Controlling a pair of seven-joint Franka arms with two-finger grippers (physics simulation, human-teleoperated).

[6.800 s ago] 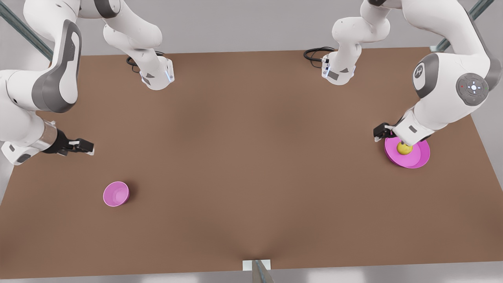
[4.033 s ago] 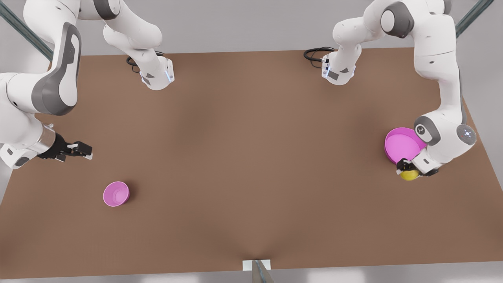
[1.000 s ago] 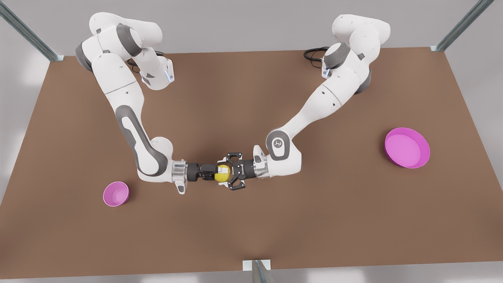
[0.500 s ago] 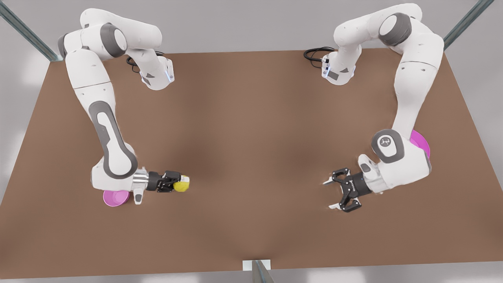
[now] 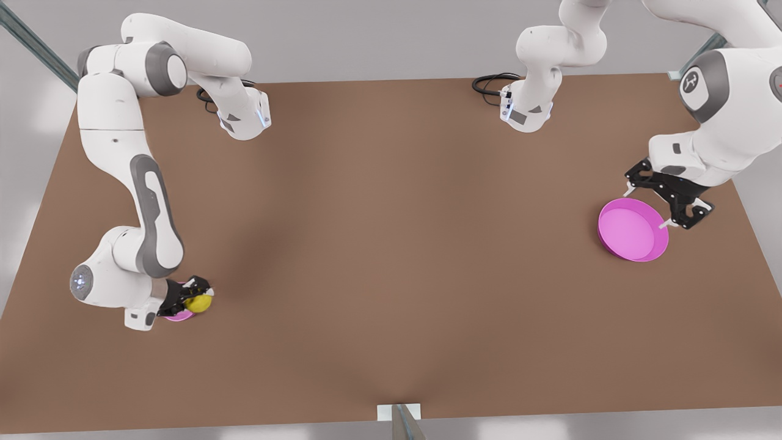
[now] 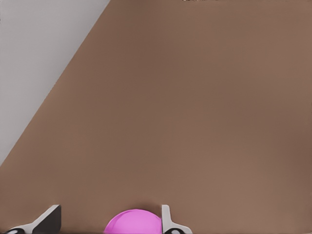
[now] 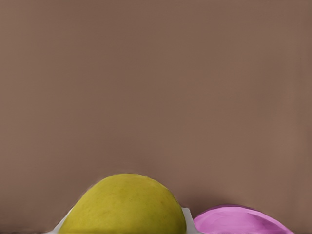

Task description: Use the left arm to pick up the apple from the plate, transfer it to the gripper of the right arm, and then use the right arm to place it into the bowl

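The yellow-green apple (image 5: 199, 303) is held in my right gripper (image 5: 198, 299), which is shut on it at the front view's left. It hangs directly over the small pink bowl (image 5: 176, 316), which is mostly hidden beneath gripper and fruit. The right wrist view shows the apple (image 7: 124, 204) up close, with the bowl (image 7: 241, 220) beside it. My left gripper (image 5: 646, 208) stands open at the front view's right, above the far edge of the magenta plate (image 5: 632, 231), with nothing between its fingers (image 6: 165, 218). The left wrist view also shows a piece of the plate (image 6: 134, 223).
The brown table (image 5: 391, 244) spreads wide between the two arms. Both arm bases (image 5: 244, 119) stand at the far edge with black cables (image 5: 489, 82) beside them. A small white bracket (image 5: 400, 412) sits at the near edge.
The right arm has swung the apple toward the front view's left until it is over the bowl. The left arm, open, has risen and drawn back over the plate.
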